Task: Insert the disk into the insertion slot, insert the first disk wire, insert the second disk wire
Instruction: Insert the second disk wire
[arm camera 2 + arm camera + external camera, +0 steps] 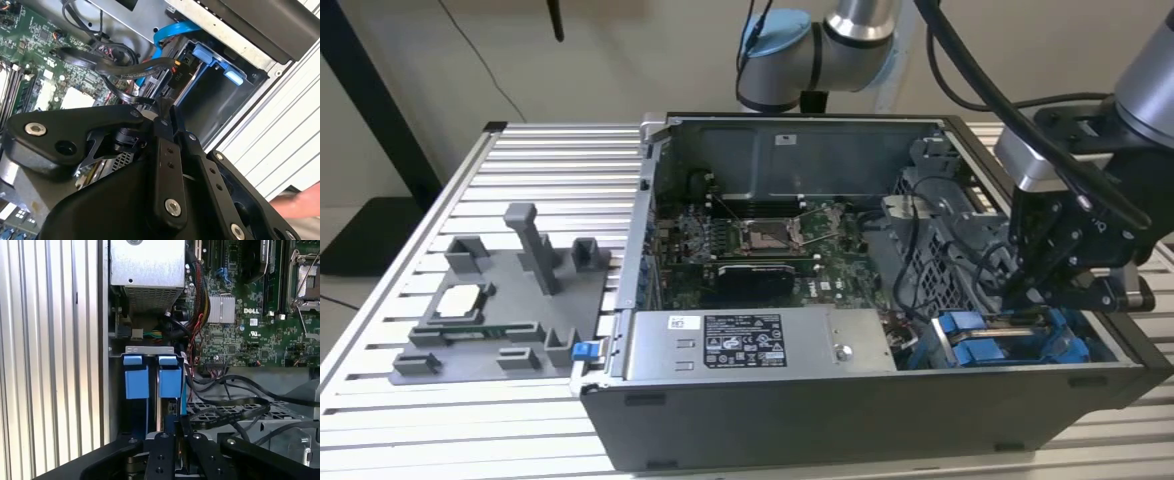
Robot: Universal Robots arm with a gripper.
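Ribbed metal bench [520, 420] holds an open computer case [854, 400]. Pincer [1034, 290] hangs over the blue insertion slot [1001, 345], grip unclear. Some wires look plugged in.

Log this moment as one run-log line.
tool: lowered into case over insertion slot | grip: cannot tell | blue tabs: below tool | power supply box: beside slot

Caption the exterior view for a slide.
Gripper lowered into the open computer case, above the blue-railed insertion slot.
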